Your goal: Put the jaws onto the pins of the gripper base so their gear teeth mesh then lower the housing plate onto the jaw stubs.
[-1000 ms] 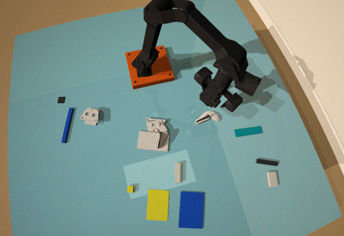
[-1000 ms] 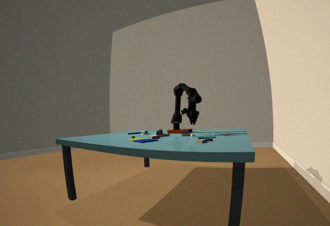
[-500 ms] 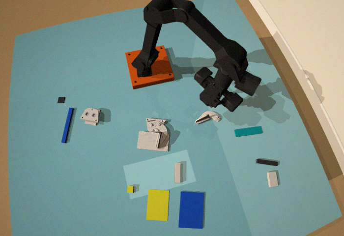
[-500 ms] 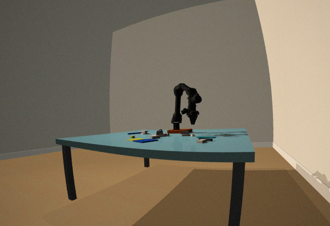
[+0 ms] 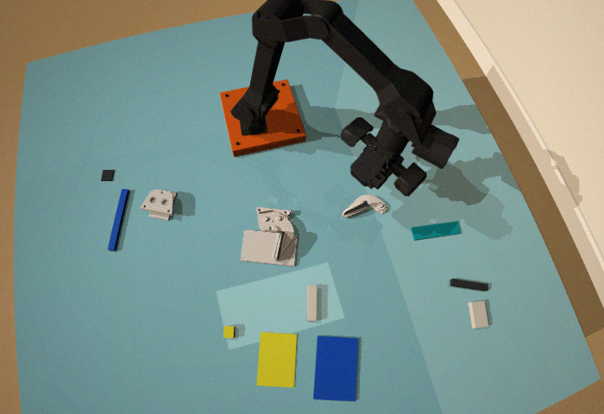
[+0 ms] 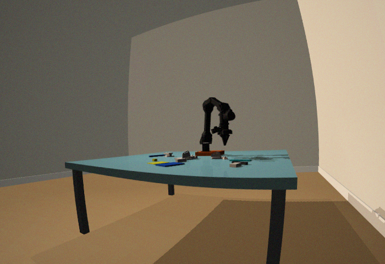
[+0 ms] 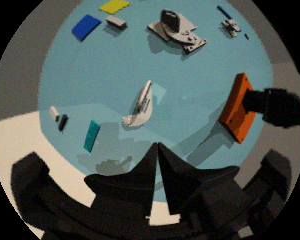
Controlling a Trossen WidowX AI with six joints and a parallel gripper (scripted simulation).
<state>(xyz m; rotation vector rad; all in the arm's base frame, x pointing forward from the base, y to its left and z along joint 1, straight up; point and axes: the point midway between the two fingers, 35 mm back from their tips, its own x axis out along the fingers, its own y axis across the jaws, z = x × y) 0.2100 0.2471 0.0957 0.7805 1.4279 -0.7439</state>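
My gripper is shut and empty, with its fingertips together, high above the table near the loose jaw. In the top view the hand hides its fingertips. The loose pale jaw lies on the table, its curved arm running to a toothed end. The pale gripper base lies mid-table. A second jaw is on it, with its pad upright; whether it is fully on its pin is hard to tell. The housing plate lies apart on the left in the top view, two round holes showing.
The orange arm mount is behind the parts. A teal strip, a black bar and a pale block lie right. Yellow and blue plates lie in front. A blue bar is left.
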